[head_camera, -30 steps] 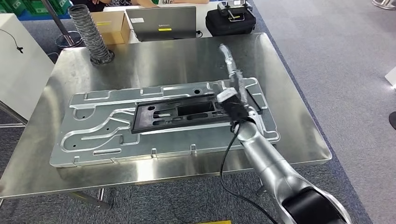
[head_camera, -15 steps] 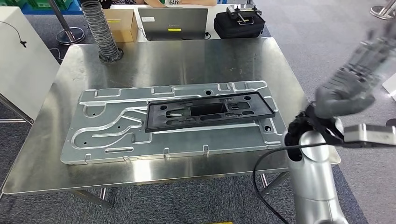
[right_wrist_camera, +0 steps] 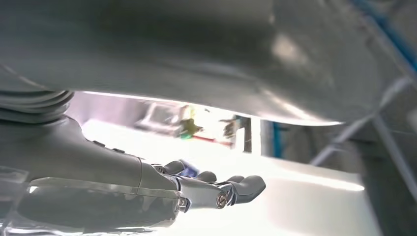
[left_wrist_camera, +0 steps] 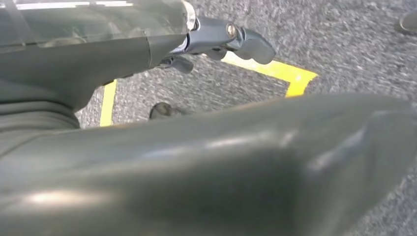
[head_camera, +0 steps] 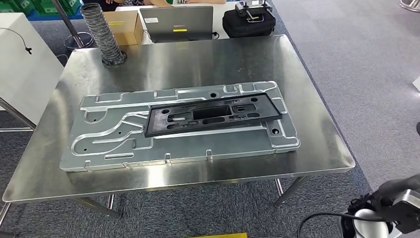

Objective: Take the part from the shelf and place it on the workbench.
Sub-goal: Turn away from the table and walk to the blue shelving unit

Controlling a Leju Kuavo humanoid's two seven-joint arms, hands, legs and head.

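Right hand (right_wrist_camera: pixel 196 189), over the part (head_camera: pixel 213 114) a second ago, has withdrawn low with fingers apart and empty; left hand (left_wrist_camera: pixel 216 42) likewise; part rests on the tabletop (head_camera: pixel 317 119) plate (head_camera: pixel 99 144), placement apparently complete.

The left hand (left_wrist_camera: pixel 216 42) had a smooth dark grey shell, a clear plastic cover, and metallic grey fingers (left_wrist_camera: pixel 248 44) with a round silver screw. The right hand (right_wrist_camera: pixel 196 189) looked alike: ribbed grey cover, clear sleeve, jointed grey fingers (right_wrist_camera: pixel 246 187), one screw. Below the steel bench (head_camera: pixel 317 148), a black cable (head_camera: pixel 322 218) looped beside a silver arm end (head_camera: pixel 369 225).
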